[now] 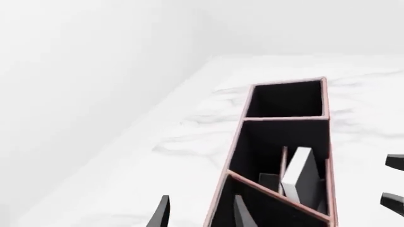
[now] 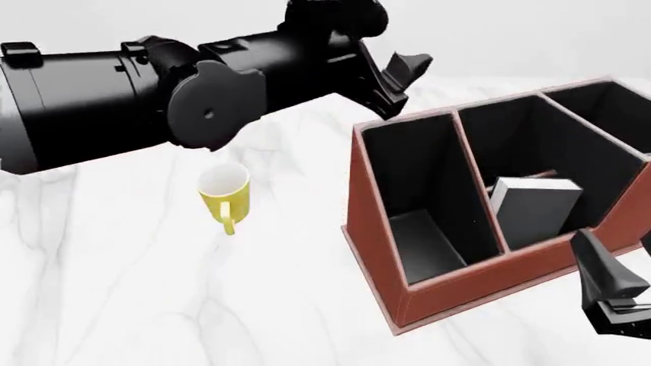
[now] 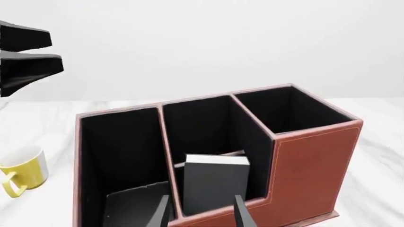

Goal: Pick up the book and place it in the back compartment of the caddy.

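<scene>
White marble table (image 2: 122,290) bears caddy (image 2: 489,274) holding book (image 2: 534,210); both hands spread, empty.

The front view looks forward and down from above, on the arms' side of the bench (image 2: 122,305), wide enough to take in the mug (image 2: 225,194), the caddy (image 2: 478,278) and the left arm's bulk close to the lens.

The left wrist view looks steeply down into the caddy (image 1: 218,189) from close above, along its row of pockets, with the bench's (image 1: 158,142) edge and a pale wall beyond.

The right wrist view sits low and near, facing the caddy's (image 3: 309,161) side almost level, with the mug (image 3: 25,175) at the frame edge.

All three share the caddy and the book (image 2: 534,210) (image 1: 296,172) (image 3: 215,182) inside; the front and right wrist views share the mug.
</scene>
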### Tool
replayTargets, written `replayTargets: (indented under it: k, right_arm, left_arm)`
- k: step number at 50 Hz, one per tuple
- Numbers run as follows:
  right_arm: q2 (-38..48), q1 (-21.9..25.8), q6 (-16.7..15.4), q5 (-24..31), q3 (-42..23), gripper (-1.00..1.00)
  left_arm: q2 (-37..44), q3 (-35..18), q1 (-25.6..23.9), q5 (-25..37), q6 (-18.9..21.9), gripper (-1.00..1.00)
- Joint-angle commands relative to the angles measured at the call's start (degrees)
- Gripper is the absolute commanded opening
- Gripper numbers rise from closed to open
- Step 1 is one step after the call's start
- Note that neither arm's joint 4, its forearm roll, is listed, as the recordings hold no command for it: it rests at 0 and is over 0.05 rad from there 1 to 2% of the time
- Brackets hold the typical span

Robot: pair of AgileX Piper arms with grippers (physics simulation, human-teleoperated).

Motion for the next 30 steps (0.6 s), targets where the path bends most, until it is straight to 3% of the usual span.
replayTargets:
  k: [1,4,5,7,10,12,13,15,21,27,30]
  right_arm:
    - [-0.7,-0.1,-0.1,0.7,0.0,1.0]
    - [-0.4,-0.2,-0.4,0.2,0.0,1.0]
    - [-0.4,-0.2,-0.4,0.2,0.0,1.0]
    - [-1.4,-0.2,-0.6,1.2,0.0,1.0]
    - [-1.9,-0.3,-1.1,1.6,0.0,1.0]
    - [-2.0,-0.4,-1.3,1.7,0.0,1.0]
    - [-2.4,-0.4,-1.6,2.0,0.0,1.0]
    - [-2.5,-0.5,-1.7,1.9,0.0,1.0]
    - [-1.8,-0.6,-3.9,0.4,-0.8,1.0]
    - [0.4,0.1,-3.7,2.6,-7.1,1.0]
    - [-1.1,0.9,-4.9,6.8,-13.3,1.0]
  left_arm:
    - [-20.3,25.9,9.8,-14.5,-4.9,1.0]
    - [-27.6,36.3,15.6,-20.3,-7.9,1.0]
    - [-27.6,36.4,15.6,-20.4,-7.9,1.0]
    - [-31.0,41.4,18.3,-22.7,-7.7,1.0]
    - [-35.5,49.1,22.2,-27.5,-9.7,1.0]
    - [-37.5,51.4,24.5,-29.1,-13.4,1.0]
    - [-37.4,52.9,24.7,-30.4,-13.0,1.0]
    - [-37.8,54.5,25.6,-32.2,-14.9,1.0]
    - [-35.8,56.2,28.4,-36.3,-15.7,1.0]
    - [-39.3,55.9,29.3,-33.9,-16.5,1.0]
    - [-39.8,56.3,29.4,-34.1,-16.5,1.0]
